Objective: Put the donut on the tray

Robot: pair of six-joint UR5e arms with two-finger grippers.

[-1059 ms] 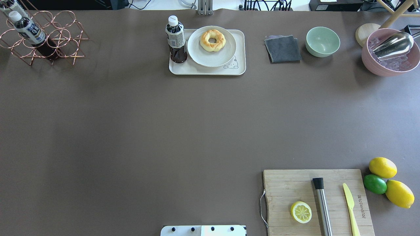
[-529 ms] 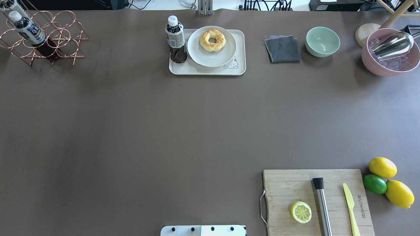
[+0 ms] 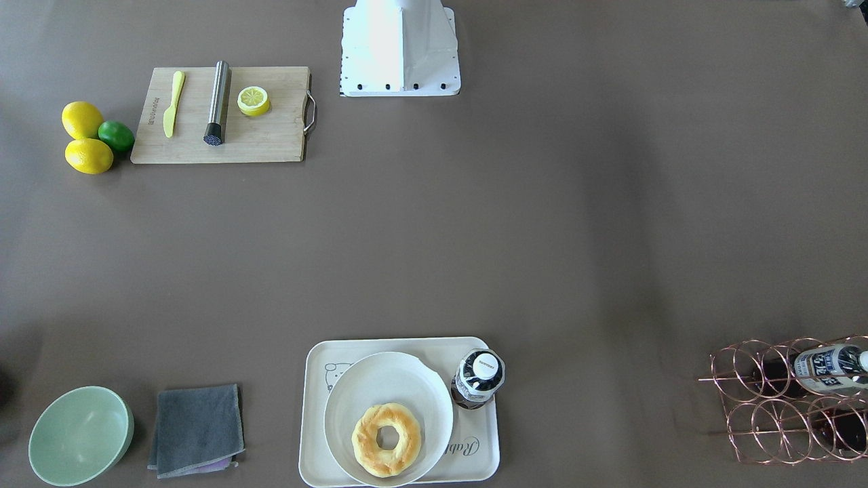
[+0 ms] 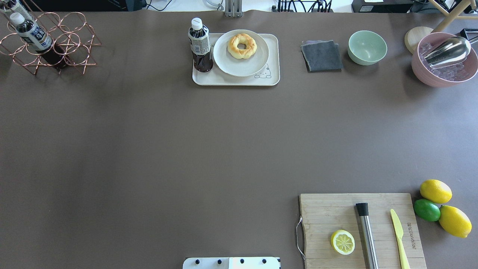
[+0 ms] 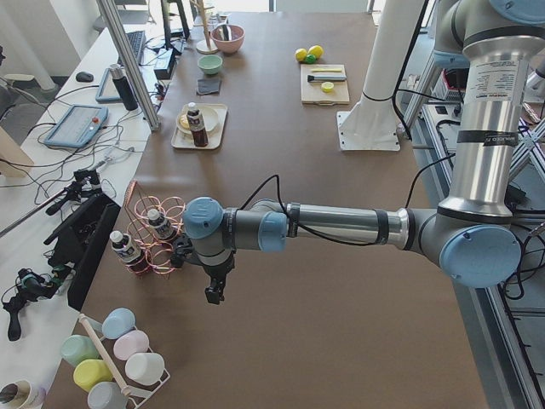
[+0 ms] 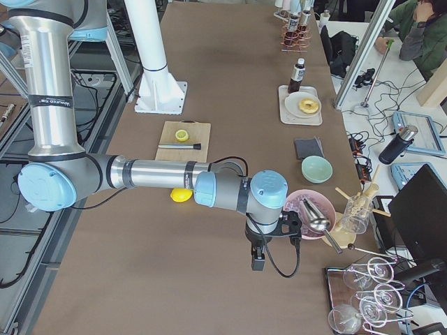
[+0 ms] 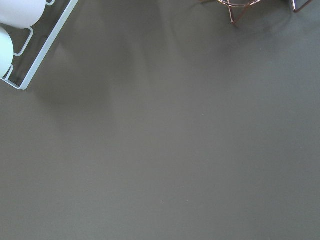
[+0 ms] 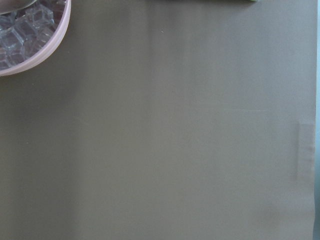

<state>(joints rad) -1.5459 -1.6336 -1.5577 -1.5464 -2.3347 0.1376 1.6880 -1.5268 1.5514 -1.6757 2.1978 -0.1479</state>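
The golden-brown donut [image 4: 242, 46] lies on a white round plate [image 4: 239, 67], which sits on the cream tray [image 4: 239, 80] at the far middle of the table. It also shows in the front-facing view [image 3: 386, 439], with the tray's rim [image 3: 420, 344] around the plate. A dark drink bottle [image 4: 199, 45] stands on the tray's left end. My left gripper [image 5: 213, 296] hangs over bare table near the copper rack, far from the tray. My right gripper [image 6: 257, 264] hangs near the pink bowl. Both show only in side views, so I cannot tell whether they are open or shut.
A copper bottle rack [image 4: 48, 45] stands far left. A grey cloth [image 4: 322, 56], a green bowl [image 4: 367, 47] and a pink ice bowl with a scoop [image 4: 444, 59] sit far right. A cutting board [image 4: 328, 213] with a lemon half [image 4: 342, 241] lies near right.
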